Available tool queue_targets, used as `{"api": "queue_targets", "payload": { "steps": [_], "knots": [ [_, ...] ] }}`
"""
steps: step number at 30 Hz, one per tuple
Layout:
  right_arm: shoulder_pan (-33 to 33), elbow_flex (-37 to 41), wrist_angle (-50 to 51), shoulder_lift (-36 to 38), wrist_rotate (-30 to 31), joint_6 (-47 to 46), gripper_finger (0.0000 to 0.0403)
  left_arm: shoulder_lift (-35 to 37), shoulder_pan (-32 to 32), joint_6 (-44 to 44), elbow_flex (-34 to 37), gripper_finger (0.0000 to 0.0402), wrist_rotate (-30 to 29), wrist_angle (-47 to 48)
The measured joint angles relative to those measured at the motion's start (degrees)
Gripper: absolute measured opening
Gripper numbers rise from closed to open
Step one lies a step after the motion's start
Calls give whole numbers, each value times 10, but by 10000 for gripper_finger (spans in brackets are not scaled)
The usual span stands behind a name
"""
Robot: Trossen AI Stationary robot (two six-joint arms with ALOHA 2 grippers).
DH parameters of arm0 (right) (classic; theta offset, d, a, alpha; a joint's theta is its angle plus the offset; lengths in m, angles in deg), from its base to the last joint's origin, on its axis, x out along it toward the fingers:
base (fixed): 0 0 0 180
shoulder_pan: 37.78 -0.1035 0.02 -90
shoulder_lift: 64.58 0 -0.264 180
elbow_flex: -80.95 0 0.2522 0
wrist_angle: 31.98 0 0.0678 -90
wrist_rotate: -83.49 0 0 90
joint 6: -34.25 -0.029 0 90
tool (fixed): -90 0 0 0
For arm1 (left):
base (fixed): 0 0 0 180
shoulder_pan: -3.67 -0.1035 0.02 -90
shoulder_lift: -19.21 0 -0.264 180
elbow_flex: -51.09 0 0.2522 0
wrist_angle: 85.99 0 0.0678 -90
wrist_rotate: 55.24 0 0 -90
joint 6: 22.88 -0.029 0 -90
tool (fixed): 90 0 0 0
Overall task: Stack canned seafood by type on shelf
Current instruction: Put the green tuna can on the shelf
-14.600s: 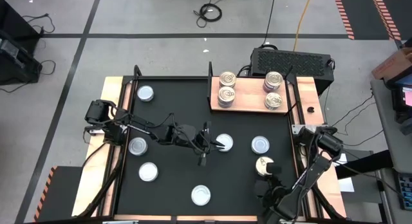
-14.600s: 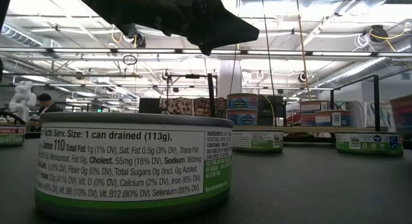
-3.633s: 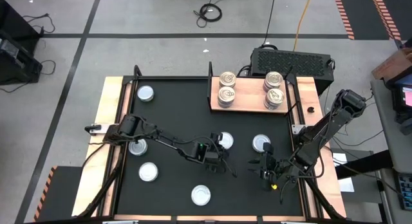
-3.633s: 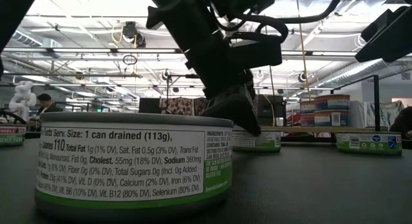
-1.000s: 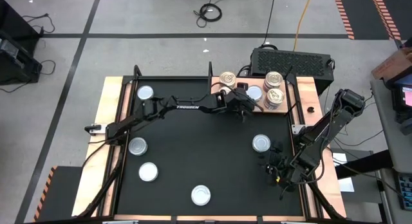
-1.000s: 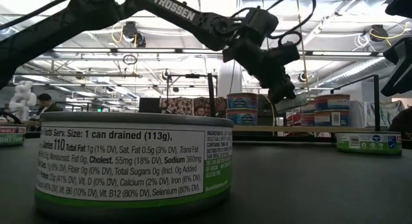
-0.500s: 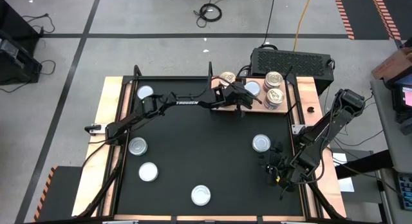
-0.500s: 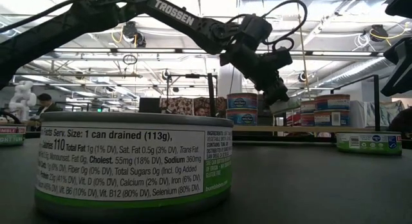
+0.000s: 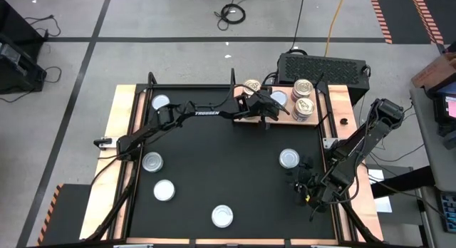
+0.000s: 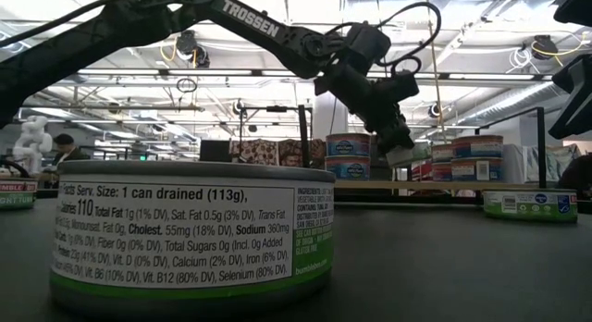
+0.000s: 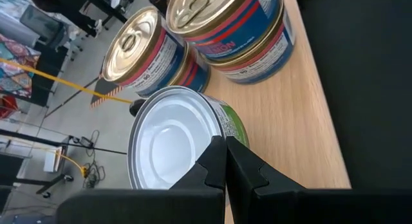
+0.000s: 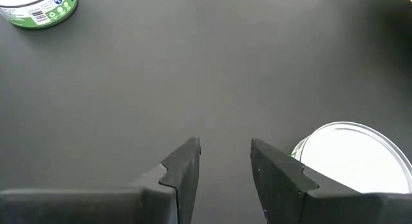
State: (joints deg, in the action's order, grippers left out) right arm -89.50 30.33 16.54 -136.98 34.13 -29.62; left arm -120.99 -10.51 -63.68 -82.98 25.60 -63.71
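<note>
The left arm stretches long and nearly straight across the black counter (image 9: 214, 162) toward the far edge, its wrist over the wooden shelf (image 9: 281, 118). The left pincer (image 9: 273, 104) is pressed tight on the rim of a silver-lidded, green-labelled tin (image 11: 168, 141), holding it tilted over the shelf between two stacks of gold-lidded tins (image 11: 222, 21). The right arm is folded low at the counter's near right side, its right pincer (image 12: 224, 161) spread and empty above the black surface, just beside another silver-lidded tin (image 12: 351, 161). Further silver-lidded tins (image 9: 164, 190) lie scattered on the counter's left half.
</note>
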Motion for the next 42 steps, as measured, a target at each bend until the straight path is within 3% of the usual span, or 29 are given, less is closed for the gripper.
{"api": "queue_targets", "payload": {
  "steps": [14, 25, 36, 38, 42],
  "knots": [
    [0, 0, -3, 0, -2, 0, 132, -4, 2, -22, 0, 3, 2, 12],
    [0, 0, -3, 0, -3, 0, 132, -4, 2, -20, 0, 58, -14, 7],
    [0, 0, -3, 0, -3, -2, 132, -4, 31, -19, 0, 61, -17, -100],
    [0, 0, -3, 0, -3, -2, 132, -3, 39, -17, 0, 61, -36, -118],
    [16, 0, -2, 3, -3, -4, 132, 38, 69, -20, 1, 61, -143, -93]
  ]
}}
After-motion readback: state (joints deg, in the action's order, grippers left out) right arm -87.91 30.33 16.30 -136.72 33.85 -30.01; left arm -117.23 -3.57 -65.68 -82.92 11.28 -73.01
